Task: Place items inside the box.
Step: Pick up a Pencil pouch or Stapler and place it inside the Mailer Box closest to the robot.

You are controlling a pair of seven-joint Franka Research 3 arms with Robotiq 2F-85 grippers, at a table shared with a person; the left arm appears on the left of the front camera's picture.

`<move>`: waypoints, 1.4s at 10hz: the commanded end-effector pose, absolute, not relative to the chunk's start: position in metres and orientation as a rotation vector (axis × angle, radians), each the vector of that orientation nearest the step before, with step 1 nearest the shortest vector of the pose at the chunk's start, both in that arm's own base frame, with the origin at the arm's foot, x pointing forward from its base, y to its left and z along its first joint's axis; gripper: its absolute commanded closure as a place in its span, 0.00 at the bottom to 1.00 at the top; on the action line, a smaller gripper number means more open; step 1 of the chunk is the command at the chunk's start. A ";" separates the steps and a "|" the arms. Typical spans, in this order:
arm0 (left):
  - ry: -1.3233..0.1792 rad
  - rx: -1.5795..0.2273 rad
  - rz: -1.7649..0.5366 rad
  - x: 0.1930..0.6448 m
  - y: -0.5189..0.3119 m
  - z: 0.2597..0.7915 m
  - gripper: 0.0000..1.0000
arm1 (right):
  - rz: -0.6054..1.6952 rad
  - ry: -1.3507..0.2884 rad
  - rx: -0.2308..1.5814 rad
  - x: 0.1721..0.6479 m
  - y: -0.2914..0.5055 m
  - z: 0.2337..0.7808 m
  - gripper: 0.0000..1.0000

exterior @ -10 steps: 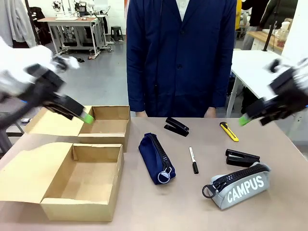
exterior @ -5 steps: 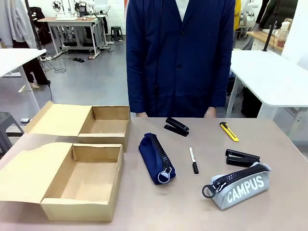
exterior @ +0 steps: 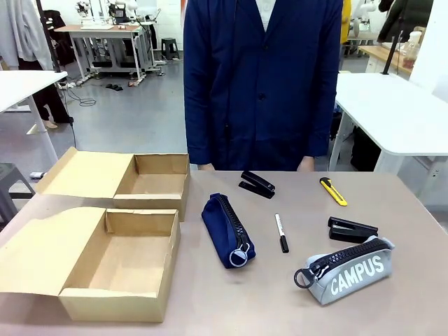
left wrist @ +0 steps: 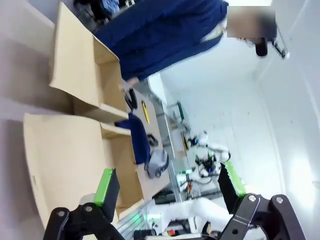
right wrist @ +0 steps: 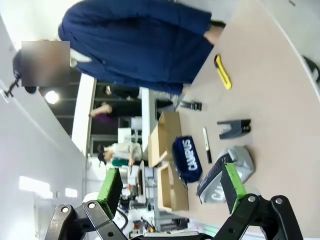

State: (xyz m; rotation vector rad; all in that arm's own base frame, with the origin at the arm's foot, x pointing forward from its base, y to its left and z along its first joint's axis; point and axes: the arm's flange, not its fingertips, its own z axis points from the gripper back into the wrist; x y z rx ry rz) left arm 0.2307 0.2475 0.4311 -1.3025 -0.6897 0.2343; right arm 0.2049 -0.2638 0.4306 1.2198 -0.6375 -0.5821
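Both wide open and empty: left claw (left wrist: 167, 181), right claw (right wrist: 171, 184). I'd grab the navy pouch (exterior: 227, 229) across its middle, then lower it into the bigger box (exterior: 115, 306).

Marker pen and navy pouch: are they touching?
Apart. The front view shows a strip of bare table between the marker pen and the navy pouch.

Grey pouch (exterior: 346, 271) — white "CAMPUS"

Brown box (exterior: 115, 306), navy pouch (exterior: 225, 225), grey pouch (exterior: 350, 271).
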 end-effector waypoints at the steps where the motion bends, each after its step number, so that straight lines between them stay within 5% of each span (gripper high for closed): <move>1: -0.698 -1.284 0.168 0.223 0.244 0.440 0.00 | -0.529 -0.649 1.205 0.200 -0.260 0.440 0.00; 3: -0.698 -1.284 0.168 0.223 0.244 0.440 0.00 | -0.555 -0.613 1.214 0.206 -0.257 0.435 0.00; 8: -0.698 -1.284 0.168 0.223 0.244 0.440 0.00 | 0.281 -0.493 0.905 0.289 -0.113 0.451 0.00; 11: -0.698 -1.284 0.168 0.223 0.244 0.440 0.00 | 0.123 -0.607 1.091 0.248 -0.194 0.449 0.00; 14: -0.698 -1.284 0.168 0.223 0.244 0.440 0.00 | -0.130 -0.969 1.145 0.145 -0.282 0.418 0.00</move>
